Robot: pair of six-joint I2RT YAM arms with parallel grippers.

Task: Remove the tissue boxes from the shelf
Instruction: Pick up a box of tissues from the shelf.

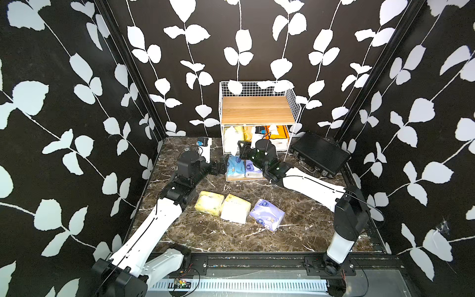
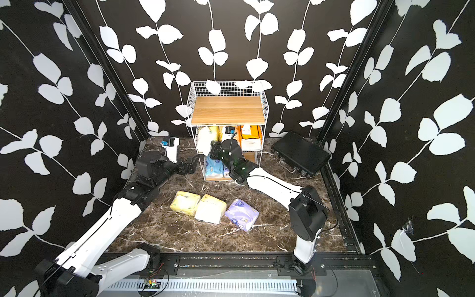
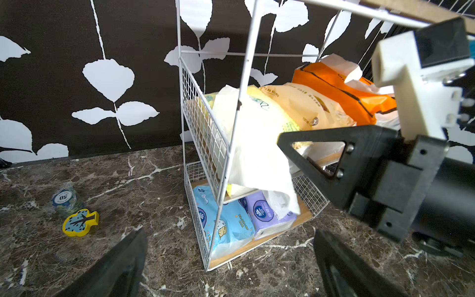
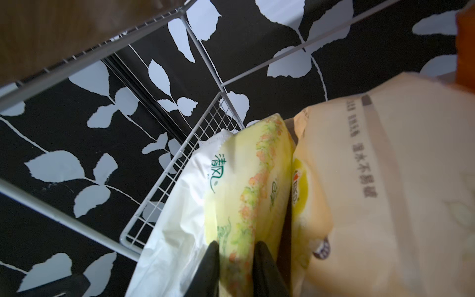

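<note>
- Three tissue packs lie on the marble floor (image 1: 231,239) at lower centre in both top views: a pale yellow pack (image 1: 209,202), a second yellow pack (image 1: 236,208) and a lavender pack (image 1: 267,214).
- At frame centre the shelf (image 1: 257,109) stands against the back wall, its top board bare. A black case (image 1: 320,154) lies to its right.
- My right gripper (image 2: 211,149) is at the front of the middle tier, and my left gripper (image 2: 189,165) hangs just left of the bottom tier.
- Left wrist view: my left jaws stand wide apart, holding nothing, facing the shelf's corner. The bottom tier holds a light blue pack (image 3: 226,226) and a purple pack (image 3: 267,216). The middle tier holds a floral yellow pack (image 3: 257,113), a cream pack (image 3: 303,102) and an orange box (image 3: 341,92).
- Right wrist view: my right fingers (image 4: 210,257) are clamped on the floral yellow pack's edge, with the cream pack pressed beside it.
</note>
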